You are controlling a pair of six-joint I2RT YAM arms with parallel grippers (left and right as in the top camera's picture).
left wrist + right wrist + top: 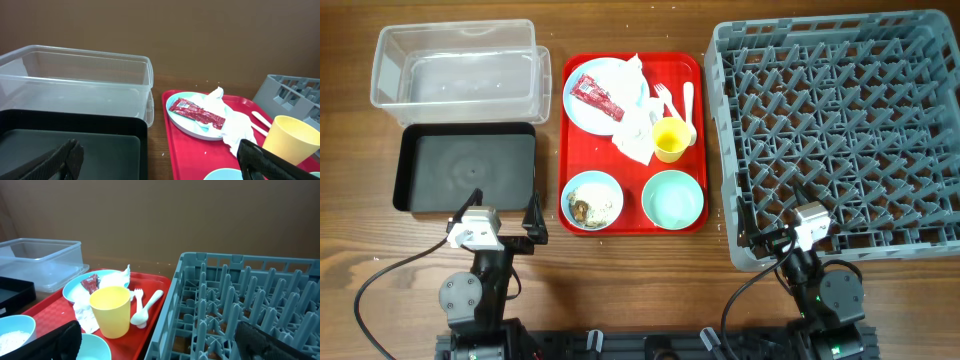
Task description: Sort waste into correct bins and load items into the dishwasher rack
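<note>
Overhead view: a red serving tray [632, 178] sits mid-table, with the grey dishwasher rack [840, 120] at 3 o'clock, the clear tub [455, 65] at 10 o'clock and the black tray [465, 172] at 9 o'clock, just beside the tub on the wooden table [620, 290].

On the red tray, a light blue plate [584, 116] at 11 o'clock carries the red wrapper [595, 96]. Crumpled white napkins [635, 120] spill off its edge toward the upright yellow cup [670, 140] at 3 o'clock. A white fork [663, 97] and spoon [688, 100] lie side by side at 1 o'clock, just beyond the cup. The light blue bowl [617, 190] at 7 o'clock holds whitish scraps with brown bits [585, 207], and the mint green bowl [672, 198] stands at 5 o'clock.

Both arms wait at the table's 6 o'clock edge. The left jaws are spread wide and hold nothing, their dark fingers [60, 160] over the near rim of the black tray. The right jaws are equally wide and empty, their fingers [55, 342] framing the rack's near-left corner.
</note>
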